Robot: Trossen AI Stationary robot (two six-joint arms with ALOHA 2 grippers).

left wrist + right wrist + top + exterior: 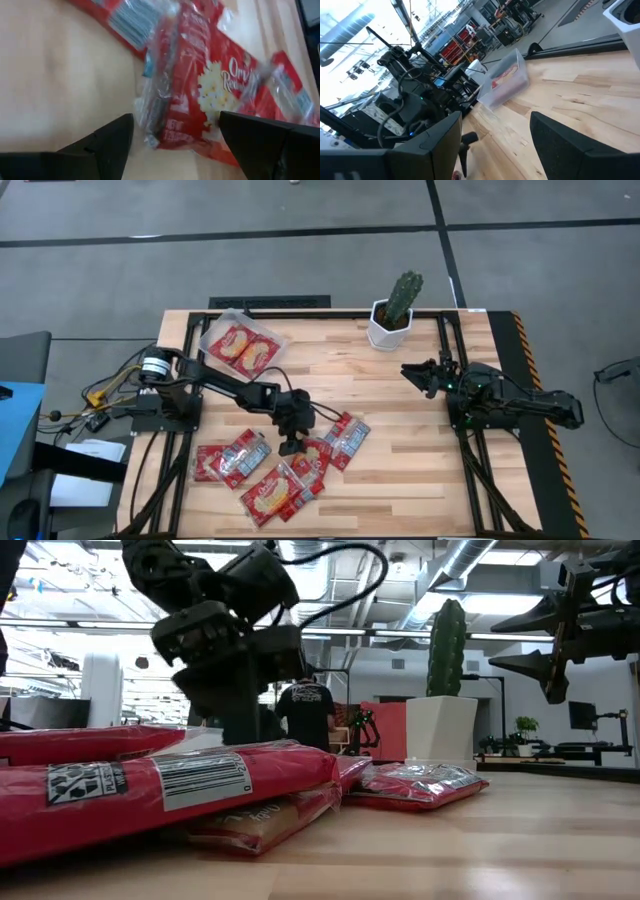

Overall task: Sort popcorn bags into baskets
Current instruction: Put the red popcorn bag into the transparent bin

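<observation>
The left hand (292, 442) hangs low over the loose packets near the middle of the counter's front half, its two dark fingers (107, 142) spread apart with nothing between them. The left wrist view shows a flat red popcorn bag with a yellow-cream picture front (200, 95) lying in line with the gap, not yet gripped. Around it, further red popcorn bags (285, 485) lie in a cluster toward the front-left part of the pale wooden slatted counter (400, 420), some overlapping, one turned to show a silvery-white panel (348, 438).

The shallow clear plastic tray (243, 345) sits at the back-left corner and already holds what look like two red packets. The right hand (425, 376) waits near the right edge, raised off the surface, fingers apart and empty. A white faceted pot holding a green cactus (392, 323) stands at the back edge, apart from the work.

Judgement: the step in hand is the pick of the next packet. The next move calls for lowering onto the single bag, closing on it alone, then carrying it to the tray.
</observation>
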